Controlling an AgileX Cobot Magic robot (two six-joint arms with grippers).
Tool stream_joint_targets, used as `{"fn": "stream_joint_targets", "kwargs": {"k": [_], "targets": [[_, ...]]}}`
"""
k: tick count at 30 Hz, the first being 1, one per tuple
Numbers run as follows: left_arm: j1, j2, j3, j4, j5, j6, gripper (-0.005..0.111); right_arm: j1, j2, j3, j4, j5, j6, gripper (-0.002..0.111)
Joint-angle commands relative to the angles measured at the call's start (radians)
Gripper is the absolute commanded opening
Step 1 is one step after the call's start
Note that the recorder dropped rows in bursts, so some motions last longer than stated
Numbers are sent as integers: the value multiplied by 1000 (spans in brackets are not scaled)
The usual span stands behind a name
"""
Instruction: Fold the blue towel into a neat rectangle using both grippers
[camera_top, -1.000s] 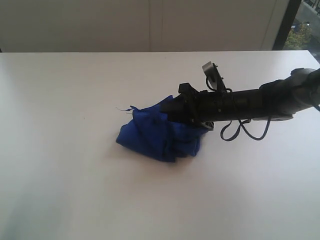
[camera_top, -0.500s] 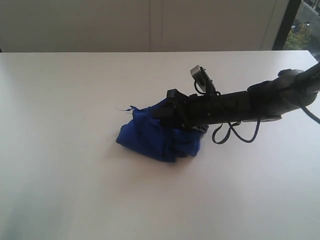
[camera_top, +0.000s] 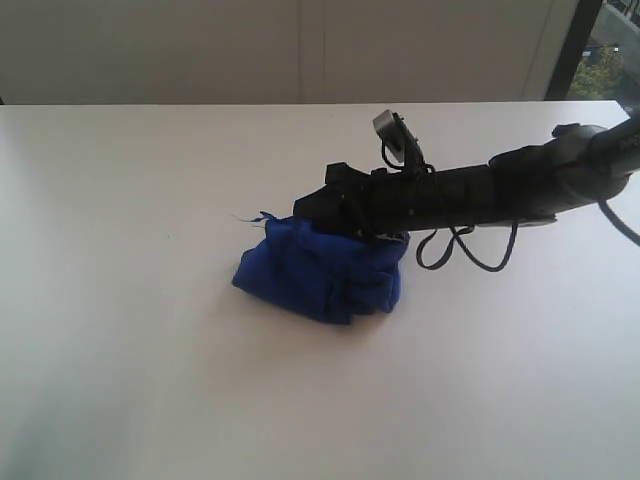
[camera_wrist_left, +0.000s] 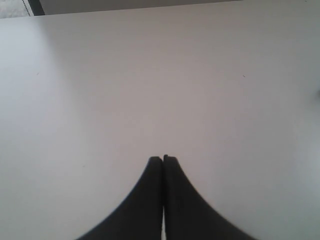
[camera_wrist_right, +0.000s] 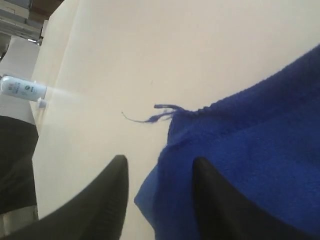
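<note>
Nearest up front, just bare white table (camera_top: 120, 400). Then the blue towel (camera_top: 320, 272), scrunched into a lumpy wad about mid-table, nowhere near a rectangle, so barely started by the look of it. Right gripper (camera_top: 318, 207) reaching in from 3 o'clock, parked on the wad's 12 o'clock edge. In the wrist view, jaws parted fairly wide, straddling a hem corner, one finger (camera_wrist_right: 210, 200) over cloth, the other over bare table, nothing clamped. Left gripper (camera_wrist_left: 163, 159) nowhere in the wide shot, pinched fully shut on nothing, hovering over plain tabletop. Biggest worry: closing on several layers at once and hauling the whole wad along instead of peeling one corner free, thanks to all that bunching. Also a frayed loose thread (camera_top: 250, 217) poking out at the wad's 10 o'clock, easy to snag. Slack cable loop (camera_top: 465, 250) dangling under the right arm at the towel's 3 o'clock, close enough to brush the cloth. Farther back, pale wall (camera_top: 300, 50), window (camera_top: 612, 50) at 1 o'clock. Plenty of open table at 9 o'clock for spreading out.
</note>
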Motion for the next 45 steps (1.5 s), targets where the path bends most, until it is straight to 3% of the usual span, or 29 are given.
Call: {"fn": "stream_joint_targets", "kwargs": {"k": [1,9,18,21,28,33,37,45], "targets": [[4,-5,6,-3,-5,-9,0,3,-75,-2,-44,-87,-43,40],[4,-5,6,-3,-5,-9,0,137,-202,-2,-297,-419,83,40],[4,-5,6,-3,-5,-9,0,296,-205,-2,-308,-732,102,43],[4,-5,6,-3,-5,-9,0,307,-203,-2,-308,-787,102,51],[4,-5,6,-3,-5,-9,0,307,-160,-1,-308,-777,142,51],[4,-5,6,-3,-5,-9,0,307,-144,-1,-301,-785,144,39],[4,-5,6,-3,-5,-9,0,307,-148,-1,-301,-792,147,2],[4,-5,6,-3,-5,-9,0,230,-247,49,-301,-707,163,0]]}}
